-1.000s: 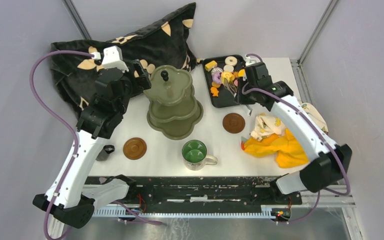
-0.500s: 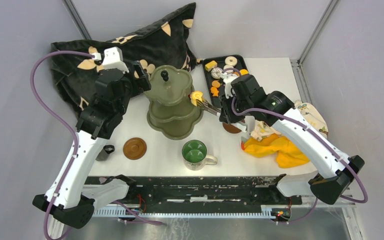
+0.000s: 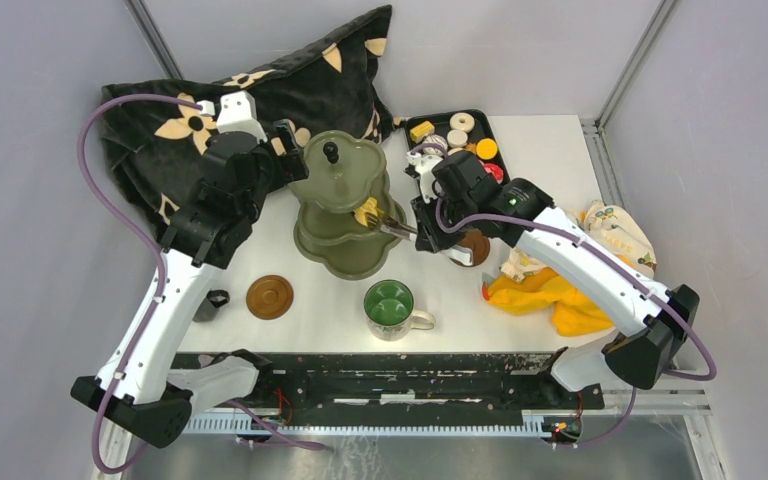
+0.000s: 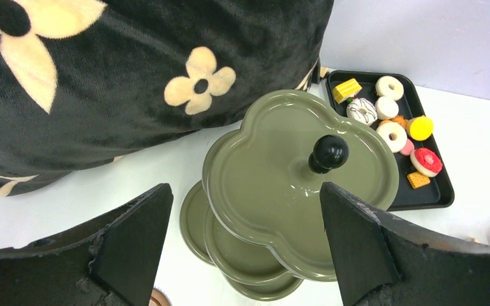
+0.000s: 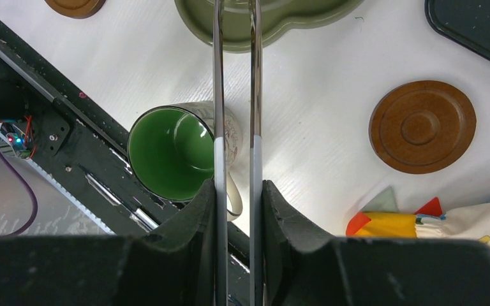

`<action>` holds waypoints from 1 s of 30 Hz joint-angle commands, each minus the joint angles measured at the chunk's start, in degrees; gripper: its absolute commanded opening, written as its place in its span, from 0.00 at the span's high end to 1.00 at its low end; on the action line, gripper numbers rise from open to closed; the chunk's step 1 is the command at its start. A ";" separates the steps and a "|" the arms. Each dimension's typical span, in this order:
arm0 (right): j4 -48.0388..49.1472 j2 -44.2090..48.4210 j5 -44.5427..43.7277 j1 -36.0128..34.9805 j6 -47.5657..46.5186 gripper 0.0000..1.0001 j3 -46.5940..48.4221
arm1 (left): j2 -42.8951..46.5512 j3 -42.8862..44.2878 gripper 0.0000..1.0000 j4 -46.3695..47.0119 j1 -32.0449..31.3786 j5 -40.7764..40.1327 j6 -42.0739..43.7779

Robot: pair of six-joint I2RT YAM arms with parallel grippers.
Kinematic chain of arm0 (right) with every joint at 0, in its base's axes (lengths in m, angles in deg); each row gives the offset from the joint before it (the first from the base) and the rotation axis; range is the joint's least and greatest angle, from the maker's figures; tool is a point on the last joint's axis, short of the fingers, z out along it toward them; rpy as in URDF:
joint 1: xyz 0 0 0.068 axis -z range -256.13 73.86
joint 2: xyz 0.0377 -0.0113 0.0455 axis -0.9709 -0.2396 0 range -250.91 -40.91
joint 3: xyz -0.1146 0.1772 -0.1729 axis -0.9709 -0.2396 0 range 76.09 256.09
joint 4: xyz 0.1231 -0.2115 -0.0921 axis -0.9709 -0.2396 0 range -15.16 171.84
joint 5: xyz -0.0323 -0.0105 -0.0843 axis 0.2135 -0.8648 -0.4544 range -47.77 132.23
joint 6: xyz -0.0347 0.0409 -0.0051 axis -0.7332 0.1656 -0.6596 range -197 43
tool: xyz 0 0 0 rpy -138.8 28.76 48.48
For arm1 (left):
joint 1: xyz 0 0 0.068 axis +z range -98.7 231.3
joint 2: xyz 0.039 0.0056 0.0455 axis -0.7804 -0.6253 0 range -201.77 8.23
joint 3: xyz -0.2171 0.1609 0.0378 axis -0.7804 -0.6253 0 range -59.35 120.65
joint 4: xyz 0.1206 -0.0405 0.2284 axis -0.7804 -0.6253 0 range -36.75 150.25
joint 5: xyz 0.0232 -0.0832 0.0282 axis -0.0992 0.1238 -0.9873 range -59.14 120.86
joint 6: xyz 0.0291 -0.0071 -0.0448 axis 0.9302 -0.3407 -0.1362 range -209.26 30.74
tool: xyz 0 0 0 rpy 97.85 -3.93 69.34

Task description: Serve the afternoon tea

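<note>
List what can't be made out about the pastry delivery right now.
Right wrist view: the tongs' tips and their load, cut off by the top edge.
Top view: whether the yellow pastry touches the stand, too small.
Left wrist view: stand's lower tiers, mostly hidden under its top tier.

Back-left: pillow (image 3: 260, 95) crowds stand (image 3: 345, 205), tight gap btwn. Knob (image 4: 329, 153) sticks up under left gripper (image 4: 245, 245), fingers spread wide. Stand's right side taken by tongs (image 3: 392, 226) & right gripper (image 5: 236, 191) clamping them. Front: mug (image 3: 390, 303) near stand. Front-left: bare table (image 3: 315, 305) round saucer (image 3: 269, 296).
</note>
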 commanded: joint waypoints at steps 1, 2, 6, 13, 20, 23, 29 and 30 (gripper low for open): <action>3.73 -0.05 -0.36 -0.29 -0.33 0.83 2.80 | 0.55 2.40 0.08 0.77 -0.16 0.37 0.43; 3.90 -0.22 -0.56 -0.25 0.02 0.76 2.86 | 0.51 2.43 0.08 0.59 -0.11 0.38 0.44; 5.25 0.52 -2.01 -0.24 0.50 0.54 2.34 | 0.82 1.95 0.07 0.68 -0.16 0.38 0.48; 5.55 2.56 -3.22 -0.27 0.77 0.53 2.73 | 0.75 0.85 0.07 2.10 -0.14 0.35 0.44; 2.35 7.06 -11.53 -0.20 -0.08 0.56 2.84 | 1.83 -1.63 0.07 4.41 -0.14 -0.50 0.64; 1.88 8.52 -12.15 -0.17 -0.50 0.56 3.06 | 1.02 -1.17 0.07 4.30 -0.14 0.09 0.77; 0.39 9.13 -22.24 0.54 1.32 0.63 2.11 | 0.44 -0.16 0.07 3.94 -0.10 0.44 1.05; 0.31 9.53 -24.45 1.82 1.88 0.66 1.22 | 0.53 -0.17 0.07 3.92 -0.16 0.39 1.13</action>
